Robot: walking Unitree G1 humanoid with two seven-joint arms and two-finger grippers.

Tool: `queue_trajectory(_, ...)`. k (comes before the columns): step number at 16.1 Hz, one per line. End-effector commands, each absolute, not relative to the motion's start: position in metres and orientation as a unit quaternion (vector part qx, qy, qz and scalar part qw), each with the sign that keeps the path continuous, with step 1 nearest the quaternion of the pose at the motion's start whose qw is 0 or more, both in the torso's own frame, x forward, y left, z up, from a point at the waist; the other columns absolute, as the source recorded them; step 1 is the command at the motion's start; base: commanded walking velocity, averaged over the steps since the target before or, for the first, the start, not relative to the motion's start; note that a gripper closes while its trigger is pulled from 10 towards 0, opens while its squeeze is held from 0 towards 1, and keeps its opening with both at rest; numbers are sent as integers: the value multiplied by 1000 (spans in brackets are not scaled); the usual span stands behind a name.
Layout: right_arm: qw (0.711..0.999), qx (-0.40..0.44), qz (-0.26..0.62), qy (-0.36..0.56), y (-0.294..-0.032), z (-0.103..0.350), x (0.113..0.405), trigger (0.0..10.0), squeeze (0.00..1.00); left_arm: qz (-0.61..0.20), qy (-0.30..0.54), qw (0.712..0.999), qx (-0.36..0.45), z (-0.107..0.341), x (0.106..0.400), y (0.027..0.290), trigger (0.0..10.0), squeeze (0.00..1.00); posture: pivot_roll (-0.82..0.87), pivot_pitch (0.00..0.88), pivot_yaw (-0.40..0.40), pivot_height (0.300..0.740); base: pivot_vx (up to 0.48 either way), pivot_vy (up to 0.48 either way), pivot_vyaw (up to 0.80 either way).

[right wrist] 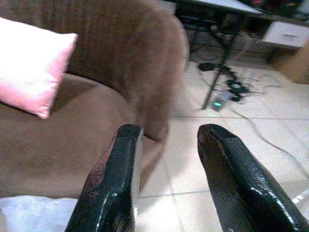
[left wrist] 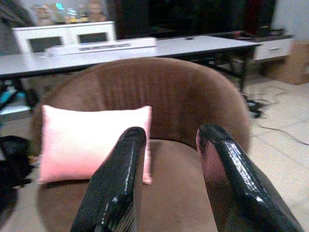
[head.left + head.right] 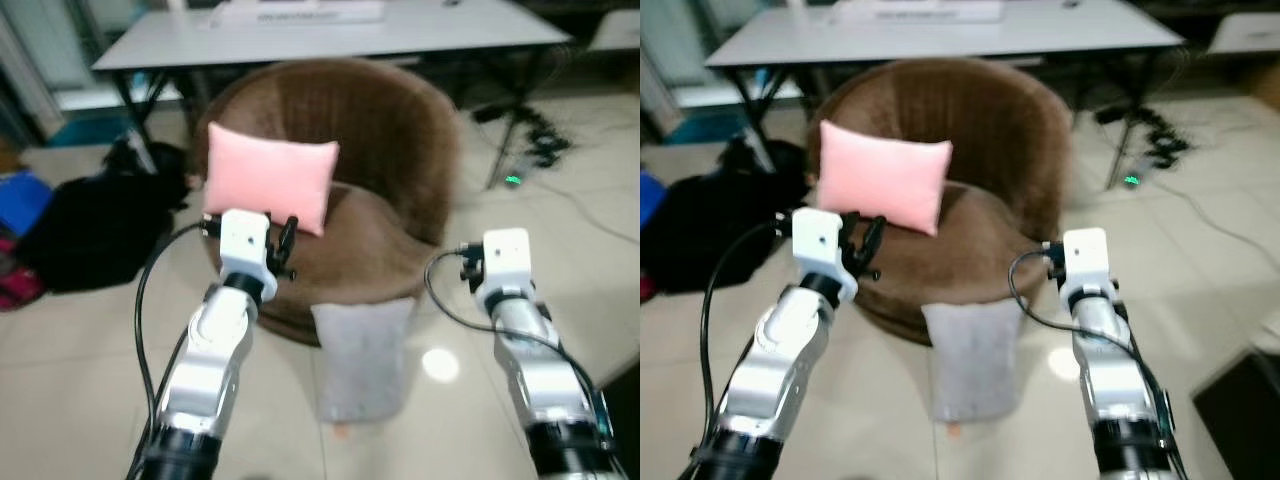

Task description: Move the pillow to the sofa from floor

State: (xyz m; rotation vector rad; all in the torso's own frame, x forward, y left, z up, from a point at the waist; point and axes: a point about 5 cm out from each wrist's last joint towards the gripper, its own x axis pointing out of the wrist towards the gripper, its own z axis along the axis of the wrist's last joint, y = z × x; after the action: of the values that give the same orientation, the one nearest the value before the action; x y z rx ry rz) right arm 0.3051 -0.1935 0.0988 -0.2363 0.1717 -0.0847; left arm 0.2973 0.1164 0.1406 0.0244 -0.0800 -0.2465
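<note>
1. On the tiled floor [image 3: 90, 350], leaning against the front of the round brown sofa [image 3: 390, 130], sits the grey pillow [image 3: 362, 355]; it is still to be lifted, while a pink pillow [image 3: 268, 180] already stands upright on the seat against the backrest
2. Both grippers hover, the left above the seat's front edge and the right above the floor beside the sofa, with nothing between their fingers: the left gripper [image 2: 166, 174] has its fingers spread and points at the pink pillow, and the right gripper [image 1: 166, 179] is spread too, aimed past the sofa's right side
3. Biggest risk, as I judge it, is reaching for the wrong cushion, since the left gripper lines up with the pink one rather than the grey one below it
4. Grey pillow lies low between the two arms, so the robot must bend well down; a shallow reach could close on air or only nip a corner, letting the soft pillow sag and slip free
5. Pushing against it instead of pinching could topple it flat on the tiles, making it harder to grasp
6. Once lifted, setting it down carelessly may knock the pink pillow over, or leave the grey one on the seat's rim, from which it could slide back off
</note>
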Motion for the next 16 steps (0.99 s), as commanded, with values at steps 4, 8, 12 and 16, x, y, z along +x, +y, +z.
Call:
queue_trajectory(4, 990, -115, -27, 74, -182, 104, 309, 10000, 0, -108, -38, 993, 21, 141, 299, 126, 10000, 0, 8, 44, 25, 729, 308, 0, 0)
queue_trajectory(8, 990, -115, -29, 73, -182, 104, 310, 10000, 0, -105, -38, 994, 19, 141, 299, 127, 10000, 0, 9, 44, 25, 729, 64, 0, 0)
queue_trajectory(12, 990, -115, -28, 72, -181, 105, 310, 10000, 0, -88, -32, 996, 14, 139, 300, 132, 10000, 0, 11, 45, 23, 729, 0, 0, 0)
queue_trajectory(16, 991, -113, -20, 73, -178, 104, 310, 10000, 0, -84, -32, 996, 28, 136, 300, 133, 10000, 0, 11, 45, 23, 729, 0, 0, 0)
